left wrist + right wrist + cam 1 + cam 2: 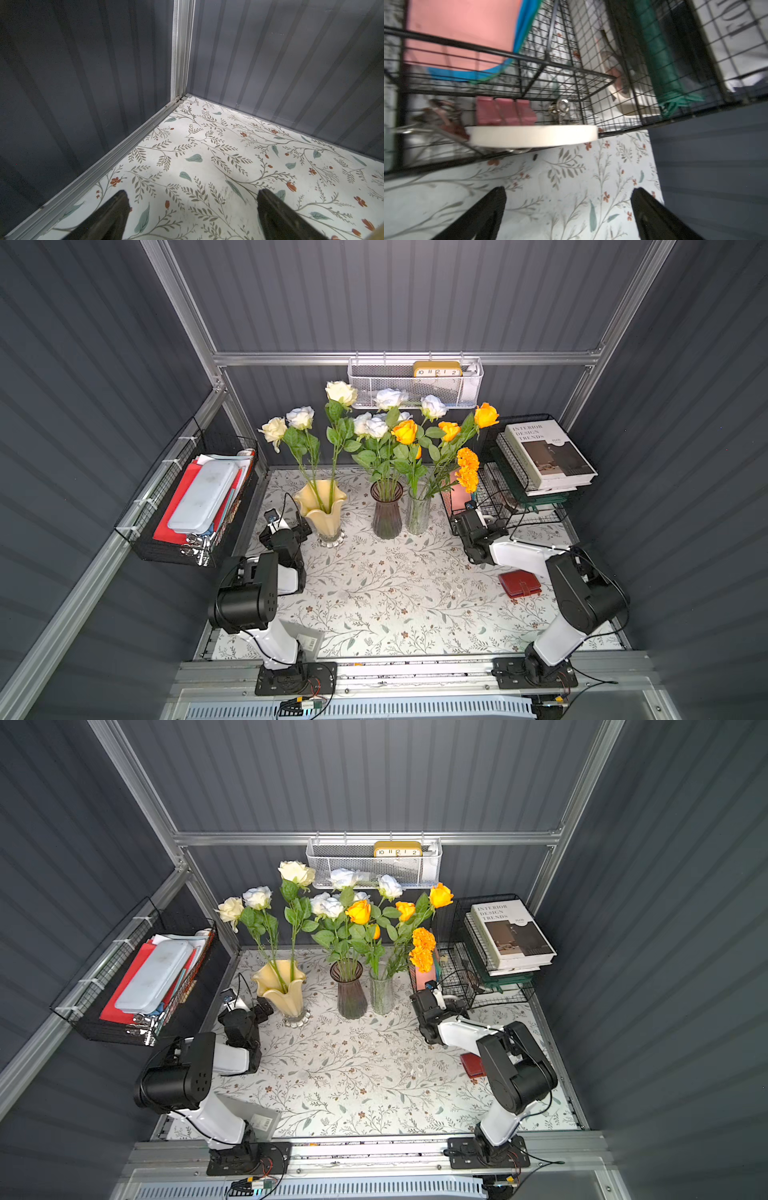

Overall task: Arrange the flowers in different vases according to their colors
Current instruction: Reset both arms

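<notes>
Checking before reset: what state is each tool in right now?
Left tool: open, holding nothing.
Right tool: open, holding nothing.

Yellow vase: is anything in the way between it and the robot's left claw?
Nothing visible stands between them. The left wrist view shows the left gripper with open, empty jaws, facing the wall corner. Both top views show it close beside the pale yellow vase.
</notes>
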`<state>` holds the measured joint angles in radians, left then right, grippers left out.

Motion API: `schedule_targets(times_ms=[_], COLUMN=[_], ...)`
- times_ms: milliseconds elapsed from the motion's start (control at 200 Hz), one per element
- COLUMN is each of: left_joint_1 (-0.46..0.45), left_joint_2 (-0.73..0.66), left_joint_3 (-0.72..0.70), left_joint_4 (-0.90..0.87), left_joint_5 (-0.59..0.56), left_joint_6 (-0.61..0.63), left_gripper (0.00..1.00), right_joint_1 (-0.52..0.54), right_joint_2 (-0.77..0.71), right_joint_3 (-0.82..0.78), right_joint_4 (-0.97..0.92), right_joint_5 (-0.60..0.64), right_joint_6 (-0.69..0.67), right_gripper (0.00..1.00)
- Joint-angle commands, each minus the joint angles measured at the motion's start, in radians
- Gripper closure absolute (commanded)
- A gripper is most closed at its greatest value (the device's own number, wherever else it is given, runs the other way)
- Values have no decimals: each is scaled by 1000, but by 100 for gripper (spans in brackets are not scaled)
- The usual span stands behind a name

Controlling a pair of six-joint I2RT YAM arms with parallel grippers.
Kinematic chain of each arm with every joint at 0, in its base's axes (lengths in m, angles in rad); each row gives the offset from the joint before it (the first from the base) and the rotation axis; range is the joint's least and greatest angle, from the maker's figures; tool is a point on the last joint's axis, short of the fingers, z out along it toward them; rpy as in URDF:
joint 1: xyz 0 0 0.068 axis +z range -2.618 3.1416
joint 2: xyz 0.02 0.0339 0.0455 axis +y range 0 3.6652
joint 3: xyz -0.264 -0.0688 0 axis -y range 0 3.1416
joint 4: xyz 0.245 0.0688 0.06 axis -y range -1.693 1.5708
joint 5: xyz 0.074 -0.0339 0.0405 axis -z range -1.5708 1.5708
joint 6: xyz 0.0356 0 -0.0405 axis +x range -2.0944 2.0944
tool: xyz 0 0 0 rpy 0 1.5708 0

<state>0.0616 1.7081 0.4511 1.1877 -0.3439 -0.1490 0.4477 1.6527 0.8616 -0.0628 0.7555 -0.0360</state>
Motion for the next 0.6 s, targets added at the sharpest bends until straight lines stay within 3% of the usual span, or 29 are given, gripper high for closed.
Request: schedule_targets(times_ms=[0,130,240,360,455,595], left_joint_1=[3,3,3,3,3,3], left_joint_2=[-7,-7,-7,-7,-8,-7], left_joint_3=[6,6,5,6,5,6], left_joint_4=[6,7,7,7,7,6], left_joint_5=[-6,-5,-5,-6,-4,-5], left_joint_6=[-9,-11,-11,-9,-11,-11], left_gripper=[1,1,1,1,1,1], right_joint_1=[14,13,-16,-185,-358,-417], right_joint_2=[-95,-276,-546,-806,-810,-693], right_joint_3=[-23,-91,-211,-385,-437,-484], right_joint_4=[-55,-10,104,313,384,523], right_joint_5=[-123,-158,-211,-384,-520,-526], right_joint_6=[35,36,32,73,146,128], right_gripper=[1,1,1,1,1,1])
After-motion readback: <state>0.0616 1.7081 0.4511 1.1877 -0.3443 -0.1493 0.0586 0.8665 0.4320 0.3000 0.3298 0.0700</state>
